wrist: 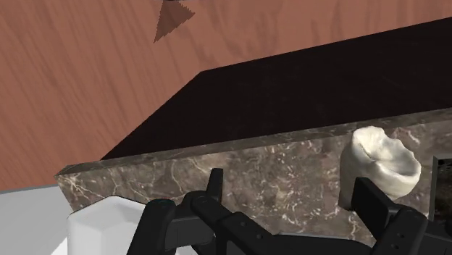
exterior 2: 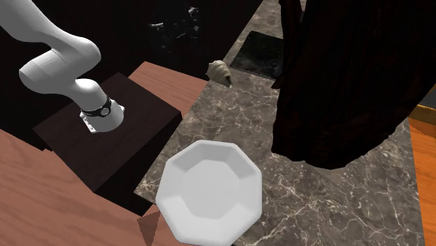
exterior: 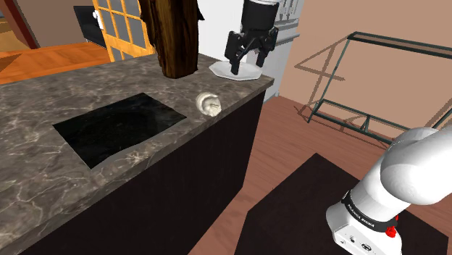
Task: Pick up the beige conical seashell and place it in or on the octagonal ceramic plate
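**Gripper point(exterior: 248, 61) spread over plate point(exterior: 237, 70), seashell point(exterior: 208, 103) apart on the marble**

Dark, pale-veined marble countertop point(exterior: 43, 166), with a flat black rectangular inset point(exterior: 119, 127) set into it. Black cabinet front point(exterior: 217, 174) below, then reddish wood-plank floor point(exterior: 290, 138). On the marble behind the inset, a tall dark brown wooden mass point(exterior: 172, 36). Farther back, an orange door point(exterior: 124, 25) with glass panes. Off to the shoulder view's right, a thin metal frame point(exterior: 377, 80) before a tan wall point(exterior: 319, 43). Dark box stand point(exterior: 319, 210) on the floor, carrying the white arm point(exterior: 416, 170).

Beige conical seashell lying on the marble close to its edge, between the inset and the white octagonal plate, touching neither. Plate at the countertop's corner.

All-black gripper poised over the plate, fingers standing apart with nothing between them. In the wrist view, seashell seen past one fingertip point(wrist: 369, 195), outside the gap, with a corner of the plate near the other.
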You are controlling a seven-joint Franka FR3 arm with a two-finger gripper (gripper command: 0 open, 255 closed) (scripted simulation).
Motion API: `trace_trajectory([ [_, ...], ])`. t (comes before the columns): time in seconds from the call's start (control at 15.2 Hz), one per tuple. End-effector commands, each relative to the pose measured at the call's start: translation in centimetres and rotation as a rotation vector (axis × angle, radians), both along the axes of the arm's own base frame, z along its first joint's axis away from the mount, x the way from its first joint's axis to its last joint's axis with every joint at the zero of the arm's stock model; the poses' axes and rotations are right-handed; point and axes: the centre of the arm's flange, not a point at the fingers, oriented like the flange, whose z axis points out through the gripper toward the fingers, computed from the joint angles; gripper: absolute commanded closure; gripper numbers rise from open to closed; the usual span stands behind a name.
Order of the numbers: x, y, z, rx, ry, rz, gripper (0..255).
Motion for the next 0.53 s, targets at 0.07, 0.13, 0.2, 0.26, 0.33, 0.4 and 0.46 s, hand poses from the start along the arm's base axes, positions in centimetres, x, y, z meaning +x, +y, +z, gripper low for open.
trace_trajectory([
  [0.07, 1.6, 3.8, -0.2, -0.019, -0.002, 0.012, 0],
  [0.13, 2.1, 5.1, -0.4, -0.025, -0.003, 0.016, 0],
  [0.2, 2.6, 6.3, -0.6, -0.032, -0.004, 0.02, 0],
  [0.26, 3.1, 7.6, -0.7, -0.038, -0.004, 0.025, 0],
  [0.33, 3.7, 8.9, -0.9, -0.045, -0.005, 0.029, 0],
  [0.4, 4.2, 10.2, -1.1, -0.052, -0.006, 0.033, 0],
  [0.46, 4.7, 11.5, -1.3, -0.058, -0.006, 0.038, 0],
])
